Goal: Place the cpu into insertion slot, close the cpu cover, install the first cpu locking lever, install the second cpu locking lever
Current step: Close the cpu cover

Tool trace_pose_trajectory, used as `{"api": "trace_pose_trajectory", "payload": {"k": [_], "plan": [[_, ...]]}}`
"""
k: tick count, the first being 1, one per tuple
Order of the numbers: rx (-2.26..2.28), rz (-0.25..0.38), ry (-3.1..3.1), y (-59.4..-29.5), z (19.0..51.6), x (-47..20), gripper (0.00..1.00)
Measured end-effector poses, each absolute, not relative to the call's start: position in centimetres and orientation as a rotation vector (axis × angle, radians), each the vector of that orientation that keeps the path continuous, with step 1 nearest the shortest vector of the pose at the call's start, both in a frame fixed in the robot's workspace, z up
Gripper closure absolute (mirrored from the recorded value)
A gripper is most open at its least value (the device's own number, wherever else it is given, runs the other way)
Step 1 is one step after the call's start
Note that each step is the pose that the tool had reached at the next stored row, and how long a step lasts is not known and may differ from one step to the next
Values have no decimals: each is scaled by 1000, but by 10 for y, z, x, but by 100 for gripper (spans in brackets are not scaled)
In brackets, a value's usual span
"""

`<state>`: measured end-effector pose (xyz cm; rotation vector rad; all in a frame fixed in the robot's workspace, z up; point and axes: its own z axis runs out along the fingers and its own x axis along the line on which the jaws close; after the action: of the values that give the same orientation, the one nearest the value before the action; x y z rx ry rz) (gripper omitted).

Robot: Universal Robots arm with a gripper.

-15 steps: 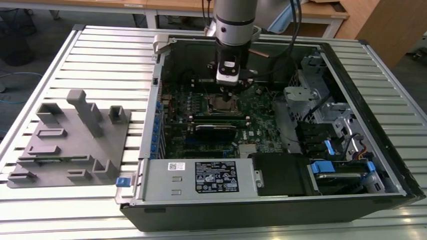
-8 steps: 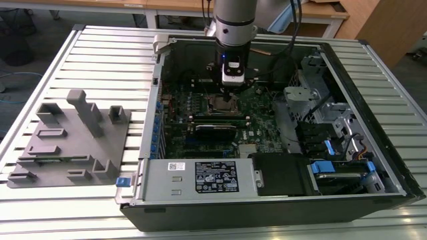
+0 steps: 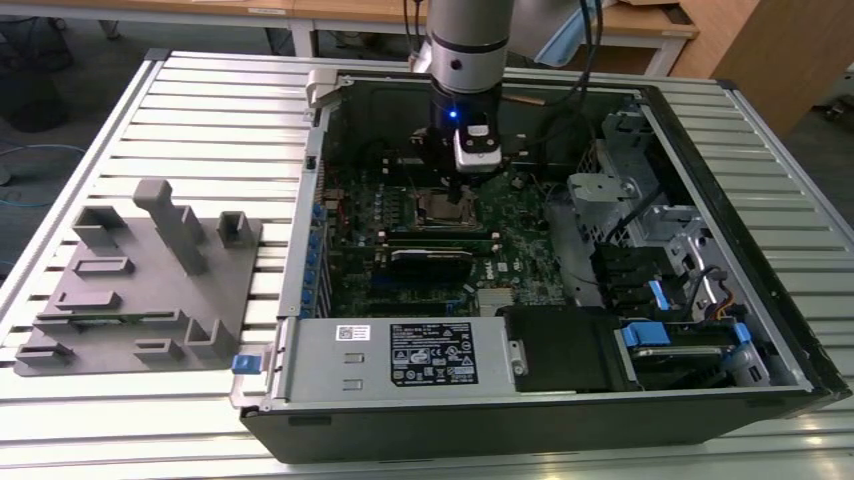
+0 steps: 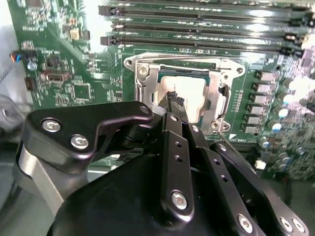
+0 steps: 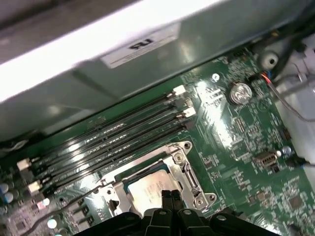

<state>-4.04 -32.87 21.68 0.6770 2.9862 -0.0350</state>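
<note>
The black jointed tool (image 4: 173, 98) has its fingertips pinched together with nothing between them, right over the dull silver square cpu (image 4: 193, 98). The cpu lies flat in the slot (image 3: 447, 208), framed by the thin, shiny windowed cover (image 4: 182, 62) on the green board (image 5: 231, 142)

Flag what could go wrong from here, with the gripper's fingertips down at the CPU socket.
1. The black gripper has its fingers together at the flat silver-grey square cpu, which lies in the silver-rimmed insertion slot. An off-centre push might tilt or scrape the chip.
2. The long black memory slots lie just beside the socket, so a sideways drift could catch them.
</note>
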Motion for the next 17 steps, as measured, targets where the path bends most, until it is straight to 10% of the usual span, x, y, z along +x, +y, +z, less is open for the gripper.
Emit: {"api": "trace_pose_trajectory", "payload": {"k": [17], "plan": [[331,-25,3042,-329,216,-41,89]]}}
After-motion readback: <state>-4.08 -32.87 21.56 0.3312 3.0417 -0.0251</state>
